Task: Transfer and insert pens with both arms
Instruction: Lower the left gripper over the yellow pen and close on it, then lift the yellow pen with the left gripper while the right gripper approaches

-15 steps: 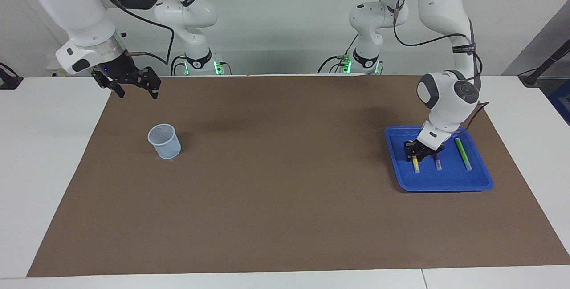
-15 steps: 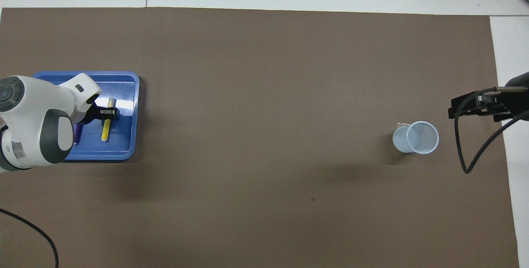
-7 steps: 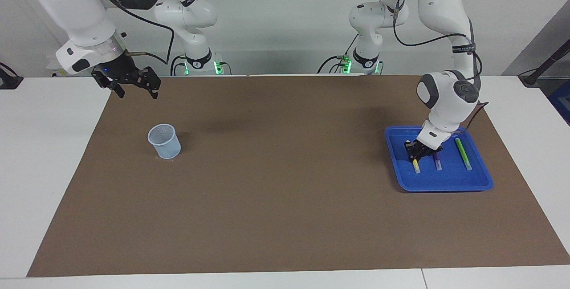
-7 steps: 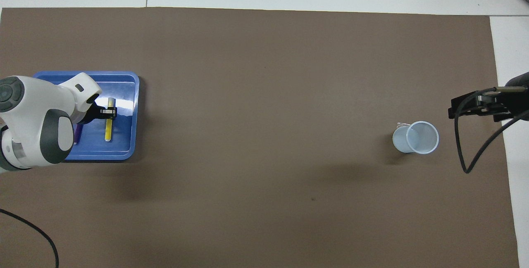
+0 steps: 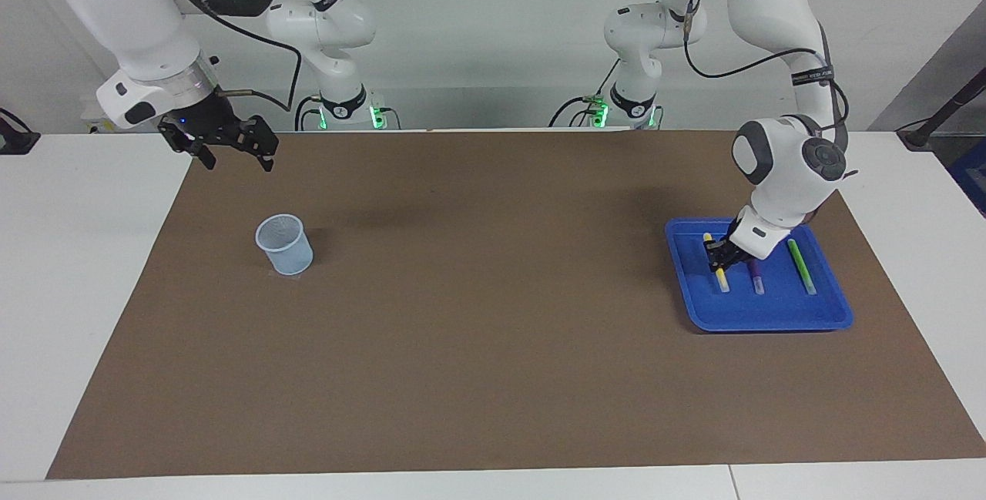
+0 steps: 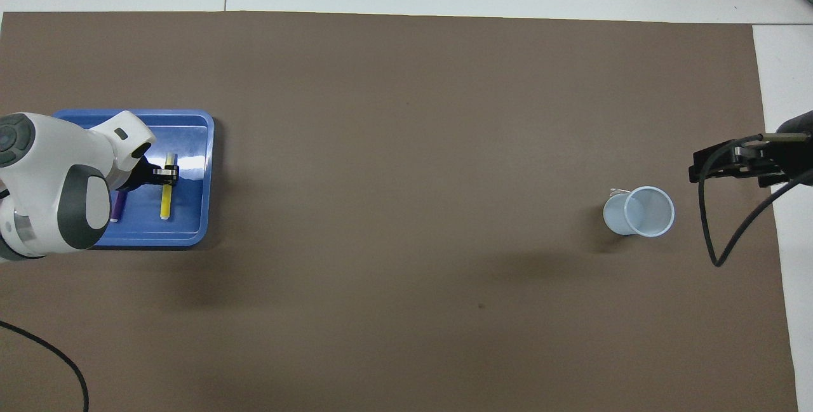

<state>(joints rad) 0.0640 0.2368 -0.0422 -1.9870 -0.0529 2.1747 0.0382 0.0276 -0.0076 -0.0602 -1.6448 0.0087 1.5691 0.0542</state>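
Slightly lifted now, left gripper [image 5: 720, 256] fingers grasping yellow pen [image 5: 721, 278] mid-barrel; light, stiff, slippery; right gripper [image 5: 231, 152] waits released.

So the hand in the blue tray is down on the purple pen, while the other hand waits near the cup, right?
Not quite: it is on the slim yellow pen, not the purple pen. The facing view shows the left hand low in the blue plastic tray, on that pen's middle. The right hand does wait in the air near the pale mesh cup.
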